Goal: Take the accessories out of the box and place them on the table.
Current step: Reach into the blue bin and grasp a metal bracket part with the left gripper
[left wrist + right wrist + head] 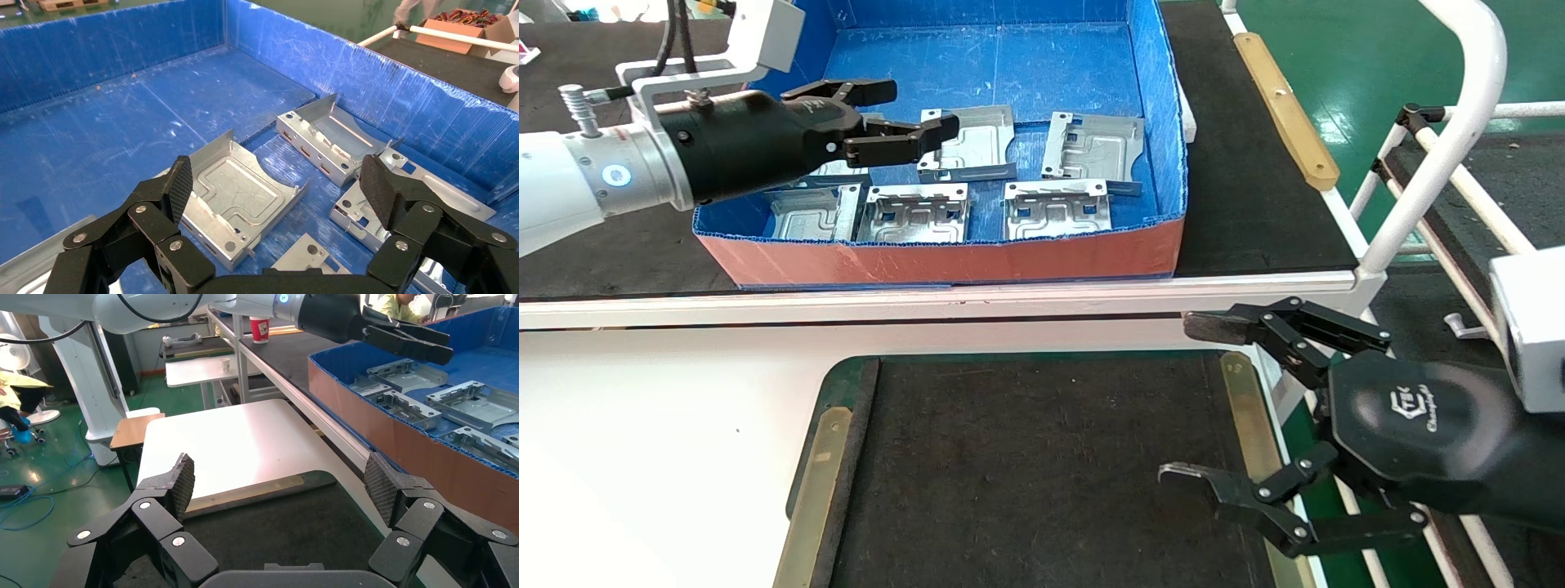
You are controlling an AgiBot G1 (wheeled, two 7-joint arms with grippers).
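Several silver stamped accessories lie in the blue box [1156, 98] with orange outer walls, such as one at the back middle [972, 143], one at the back right [1091, 147] and one at the front [915, 214]. My left gripper [915, 110] is open and empty, hovering over the back-middle plate [235, 193]. The left wrist view shows two more plates [330, 144] beyond it. My right gripper [1197, 400] is open and empty over the right edge of the table's black mat [1026, 474], also seen in the right wrist view [275, 523].
The box stands on a black-topped bench with a white front rail [928, 298]. Brass strips [817, 482] line the mat's sides. A white tube frame [1451, 131] rises at the right. A white side table [232, 441] lies beyond the mat.
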